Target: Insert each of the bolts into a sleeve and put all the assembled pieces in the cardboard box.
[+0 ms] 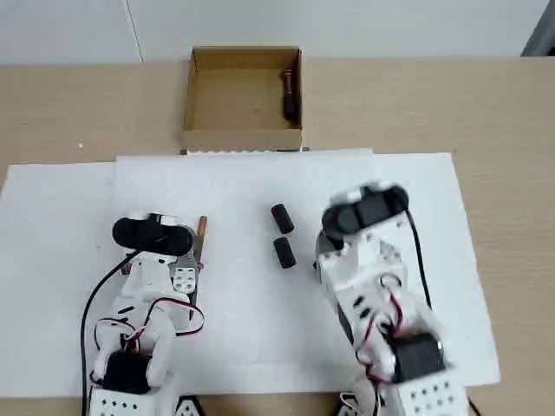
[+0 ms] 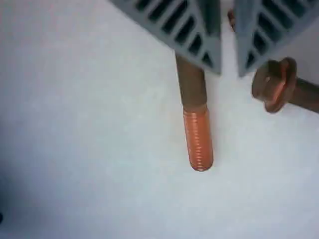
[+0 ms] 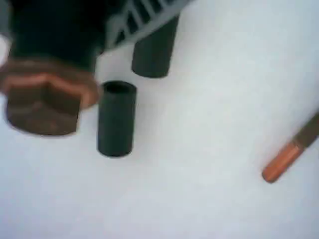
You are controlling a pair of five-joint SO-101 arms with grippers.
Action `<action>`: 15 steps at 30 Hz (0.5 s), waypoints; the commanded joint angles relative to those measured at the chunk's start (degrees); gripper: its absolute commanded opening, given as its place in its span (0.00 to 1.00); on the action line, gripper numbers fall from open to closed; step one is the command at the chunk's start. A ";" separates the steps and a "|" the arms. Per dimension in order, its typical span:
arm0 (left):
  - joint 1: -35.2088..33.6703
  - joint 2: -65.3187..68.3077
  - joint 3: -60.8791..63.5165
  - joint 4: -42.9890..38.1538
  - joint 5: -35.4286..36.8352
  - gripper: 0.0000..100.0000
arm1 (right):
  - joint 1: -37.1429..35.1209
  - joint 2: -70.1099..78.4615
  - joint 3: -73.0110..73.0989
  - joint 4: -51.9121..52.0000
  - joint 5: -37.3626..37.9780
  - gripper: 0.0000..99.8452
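Copper bolt [image 3: 45,97] looks pinched in right gripper [image 3: 84,40], two black sleeves [image 3: 117,119] on paper [image 3: 199,149] just beside. Left gripper [image 2: 227,45] over second bolt [image 2: 197,124]; cannot tell if it's clamped or open.

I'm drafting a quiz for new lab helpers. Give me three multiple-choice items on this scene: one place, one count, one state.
1. Where in the cardboard box does the assembled piece lie? A by its right wall; B in the middle; C by its left wall.
2. How many loose sleeves lie on the white paper? A one; B two; C four.
3. How do those sleeves lie? A stacked; B touching; C apart.
Key: A, it lies along the right wall; B, the high view shows two; C, paper shows between them.
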 commanded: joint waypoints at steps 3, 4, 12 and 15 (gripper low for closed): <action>0.35 -0.53 0.66 -0.26 -4.31 0.01 | 0.57 20.97 -20.84 -1.80 -1.49 0.00; 0.35 -0.53 0.66 -0.26 -4.84 0.01 | 0.66 24.22 -23.65 -2.68 -1.23 0.00; 0.35 -0.53 0.66 -0.26 -5.01 0.01 | 0.66 47.60 -40.88 -10.59 -0.79 0.00; 0.35 -0.53 0.66 -0.26 -5.01 0.01 | 0.66 56.57 -47.65 -14.99 3.08 0.00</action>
